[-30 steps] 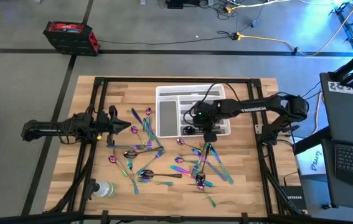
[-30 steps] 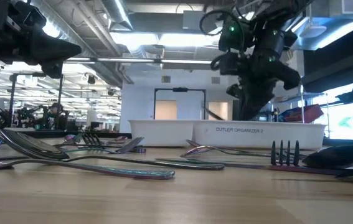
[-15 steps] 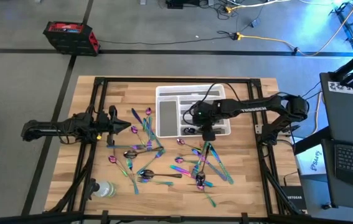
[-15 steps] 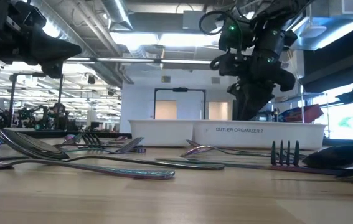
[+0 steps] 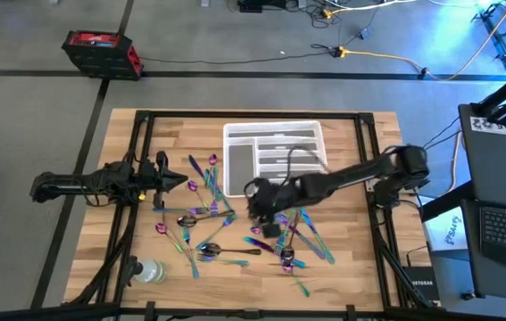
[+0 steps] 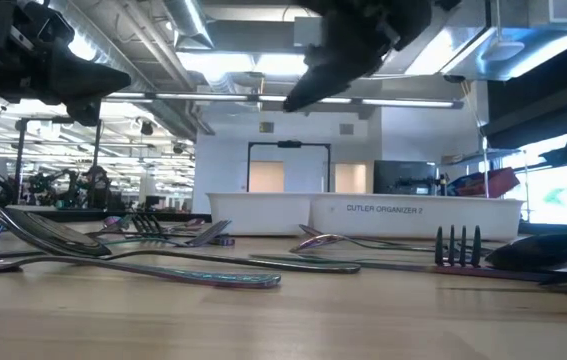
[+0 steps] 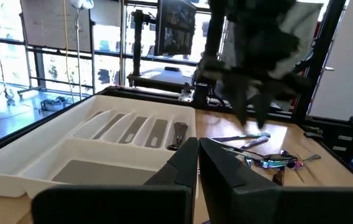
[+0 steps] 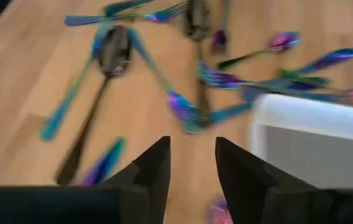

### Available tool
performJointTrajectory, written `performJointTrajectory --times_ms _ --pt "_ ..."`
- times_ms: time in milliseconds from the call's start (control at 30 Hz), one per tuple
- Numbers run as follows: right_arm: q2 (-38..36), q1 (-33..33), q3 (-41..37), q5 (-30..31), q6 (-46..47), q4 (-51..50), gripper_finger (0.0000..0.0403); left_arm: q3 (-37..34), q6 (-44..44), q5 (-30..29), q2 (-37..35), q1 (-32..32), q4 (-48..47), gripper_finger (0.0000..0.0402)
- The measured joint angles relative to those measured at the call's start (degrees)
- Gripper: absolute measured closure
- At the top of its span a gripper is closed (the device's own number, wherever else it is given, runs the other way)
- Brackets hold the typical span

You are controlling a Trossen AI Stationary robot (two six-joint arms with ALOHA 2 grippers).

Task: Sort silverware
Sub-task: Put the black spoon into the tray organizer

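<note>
Wooden table [image 5: 360, 267]: one white tray [image 5: 275, 134], silverware [image 5: 208, 223] scattered, count unclear.

Arms: two
Grippers: two, the left gripper [image 5: 179, 182] and the right gripper [image 5: 261, 214]
White tray [image 5: 235, 134]: one
Clear bottle [image 5: 149, 271]: one
Silverware [image 5: 201, 214]: some two dozen pieces around the right gripper; exact count cannot be told
Red case [image 5: 101, 53] on the floor: one
</note>
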Motion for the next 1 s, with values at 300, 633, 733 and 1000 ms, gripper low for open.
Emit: performJointTrajectory --times_ms 300,633,733,1000 --pt "17.60 5.38 10.96 -1.22 7.90 3.71 0.0328 0.02 0.02 0.00 0.02 0.00 0.02 0.0402" --pt "26.33 10.68 16.97 7.23 14.15 12.34 0.0331 0.02 0.00 0.00 0.00 0.02 0.02 0.0402" --pt "28.20 11.01 16.90 12.62 17.44 13.61 0.0331 0.01 0.00 0.00 0.01 0.02 0.02 0.0402" --pt "31.82 12.21 16.80 15.16 19.96 17.39 0.0331 0.02 0.00 0.00 0.00 0.02 0.02 0.0402"
